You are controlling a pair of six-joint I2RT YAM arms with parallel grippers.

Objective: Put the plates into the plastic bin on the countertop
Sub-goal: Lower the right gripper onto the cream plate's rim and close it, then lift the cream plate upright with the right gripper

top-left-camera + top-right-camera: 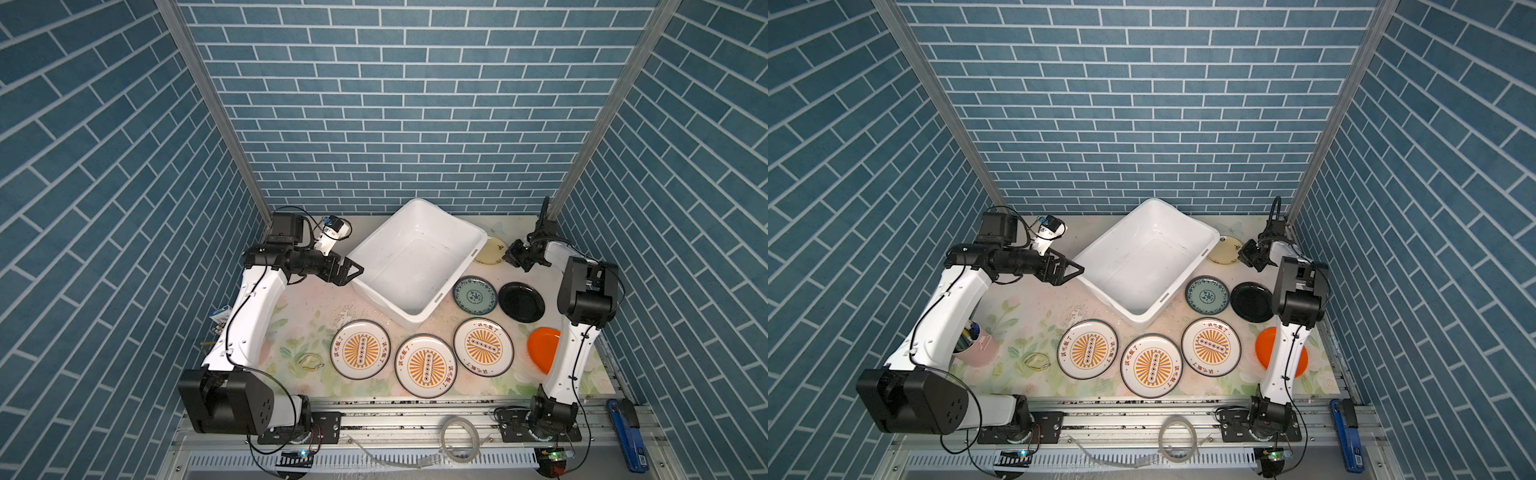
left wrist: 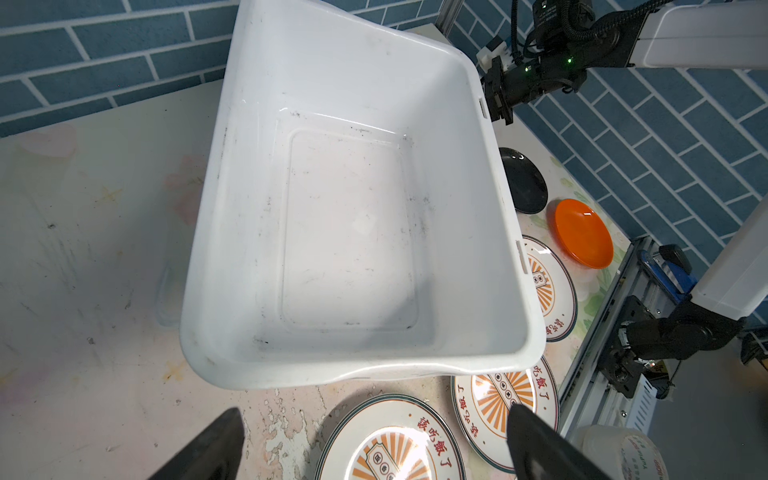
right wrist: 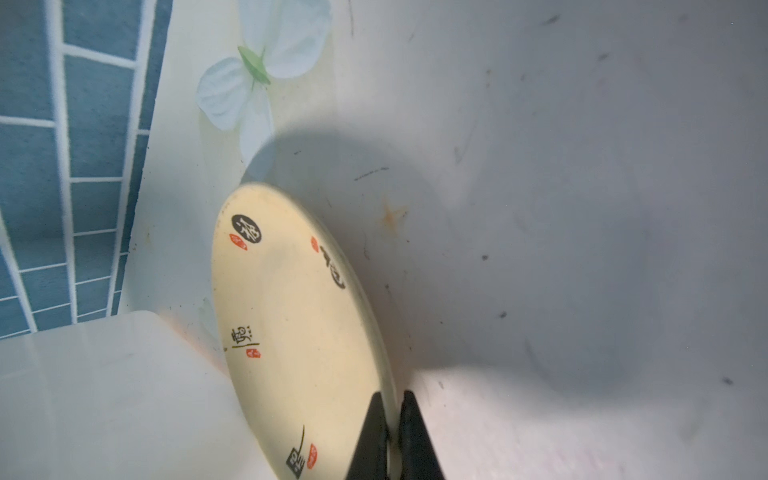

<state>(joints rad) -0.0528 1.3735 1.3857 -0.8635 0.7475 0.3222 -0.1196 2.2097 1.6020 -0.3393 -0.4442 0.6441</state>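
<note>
The plastic bin (image 1: 417, 259) sits at an angle on the countertop (image 1: 307, 316), open and with nothing inside — the left wrist view shows only its scuffed white floor. The left gripper (image 1: 352, 271) hovers just beside the bin's rim on the side away from the plates, its jaws spread wide and holding nothing.

On the bin's opposite long side, the pale yellow plate (image 3: 299, 332) lies close against the bin wall. The right gripper (image 3: 392, 432) has its two black fingers pinched tight on the rim of this plate; in the right wrist view the plate stands tilted, with its shadow cast on the countertop beneath.

Also beside that long side of the bin, just past the yellow plate, lie the teal-patterned plate (image 1: 474, 295) and next to it the black plate (image 1: 521, 301). Three large sunburst plates (image 1: 425, 365) rest in a row along the bin's near corner — all flat on the countertop. The orange plate (image 1: 542, 349) sits further out from the bin, partly hidden behind the right arm.
</note>
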